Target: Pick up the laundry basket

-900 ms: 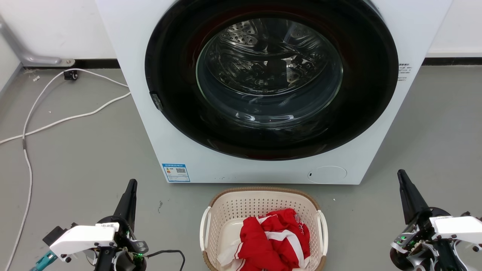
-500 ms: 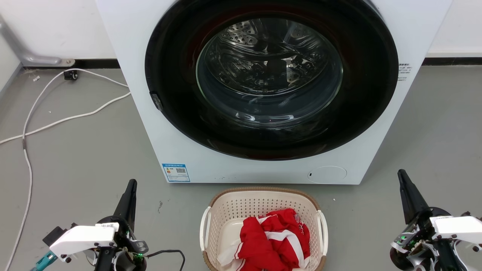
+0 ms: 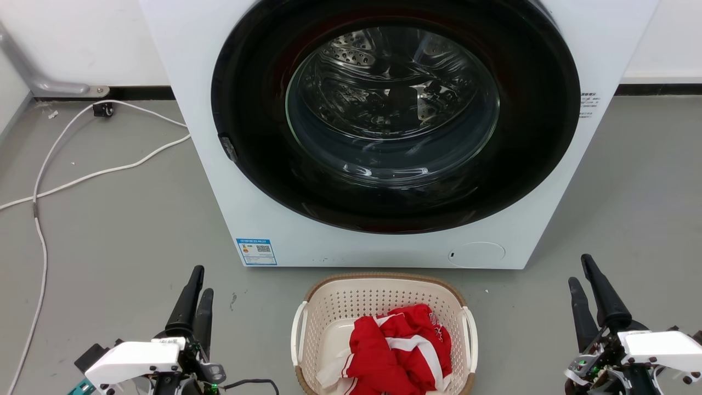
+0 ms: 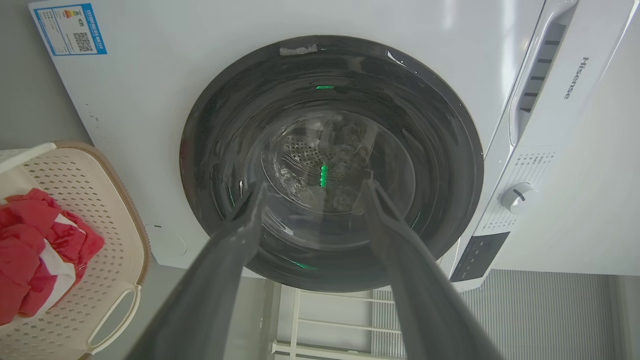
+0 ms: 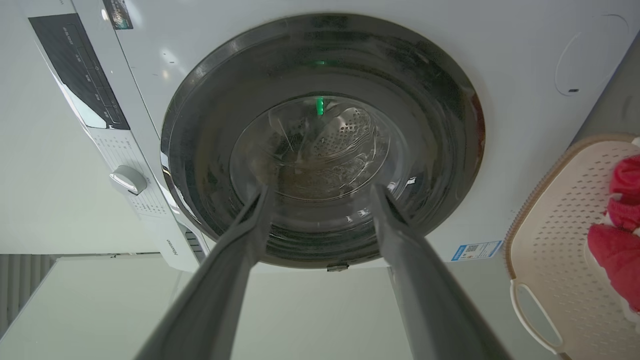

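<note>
The cream laundry basket (image 3: 340,307) with a brown rim and white side handles sits on the floor at the bottom centre, right in front of the washing machine. It holds a red and white garment (image 3: 395,345). My left gripper (image 3: 203,281) stands open to the basket's left, a good way from its left handle (image 3: 298,332). To the right of the basket my right gripper (image 3: 579,269) is also open, apart from the right handle (image 3: 471,334). The left wrist view has the basket (image 4: 90,200) at its left edge beside the open left gripper (image 4: 315,182). In the right wrist view the basket (image 5: 550,225) lies right of the open right gripper (image 5: 321,189).
A white front-loading washing machine (image 3: 351,249) with a shut round glass door (image 3: 392,104) stands directly behind the basket. White cables (image 3: 82,178) run across the grey floor at the left. Bare floor lies on both sides of the basket.
Both grippers have gone from a single closed-looking finger line to two spread fingers and sit slightly lower in the head view. The basket has not moved.
</note>
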Tool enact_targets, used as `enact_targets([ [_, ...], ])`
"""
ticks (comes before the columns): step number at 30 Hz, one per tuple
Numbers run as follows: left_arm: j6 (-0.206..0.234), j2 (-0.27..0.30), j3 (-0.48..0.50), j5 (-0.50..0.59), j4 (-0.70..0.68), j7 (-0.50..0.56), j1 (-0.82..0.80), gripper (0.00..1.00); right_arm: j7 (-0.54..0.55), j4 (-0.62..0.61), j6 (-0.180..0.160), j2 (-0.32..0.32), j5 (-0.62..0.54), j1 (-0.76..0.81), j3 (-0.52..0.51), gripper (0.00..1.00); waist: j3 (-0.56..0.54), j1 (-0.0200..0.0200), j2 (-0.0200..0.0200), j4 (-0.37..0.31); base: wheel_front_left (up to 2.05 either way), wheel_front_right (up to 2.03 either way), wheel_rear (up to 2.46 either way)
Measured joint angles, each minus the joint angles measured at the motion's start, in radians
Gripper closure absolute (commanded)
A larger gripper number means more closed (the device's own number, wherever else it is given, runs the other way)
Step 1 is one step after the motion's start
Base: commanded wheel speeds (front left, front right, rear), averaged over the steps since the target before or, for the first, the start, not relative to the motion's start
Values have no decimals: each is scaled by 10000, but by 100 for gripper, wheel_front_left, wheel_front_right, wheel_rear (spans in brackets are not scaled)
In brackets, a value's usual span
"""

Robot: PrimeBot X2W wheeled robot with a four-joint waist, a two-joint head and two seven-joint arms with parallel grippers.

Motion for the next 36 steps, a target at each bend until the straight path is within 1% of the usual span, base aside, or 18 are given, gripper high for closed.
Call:
enact_targets([
  [4, 0, -4, -169, 267, -176, -184, 0, 0, -182, -150, 0, 2, -395, 19, 61, 0, 0, 0, 0, -2, 0, 0, 0],
  [8, 0, -8, -247, 830, -418, -364, 0, 0, -368, -328, 0, 6, -1135, 112, 44, 0, 1, 0, 0, -1, 0, 0, 0],
  [23, 0, -15, -658, 4414, -1204, -955, -7, 0, -966, -1212, 0, 13, -5497, 308, -104, 0, -2, 0, 0, -8, 0, 0, 0],
  [28, 151, -15, -830, 5490, -1313, -1139, -13, 0, -1020, -1450, 0, 17, -6631, 451, -61, 0, 1, 0, 0, -13, 0, 0, 0],
  [36, 343, -15, -999, 6991, -1371, -1392, -122, 0, -1066, -1881, 0, 21, -8071, 605, -2, 0, 36, 0, 0, -3, 0, 0, 0],
])
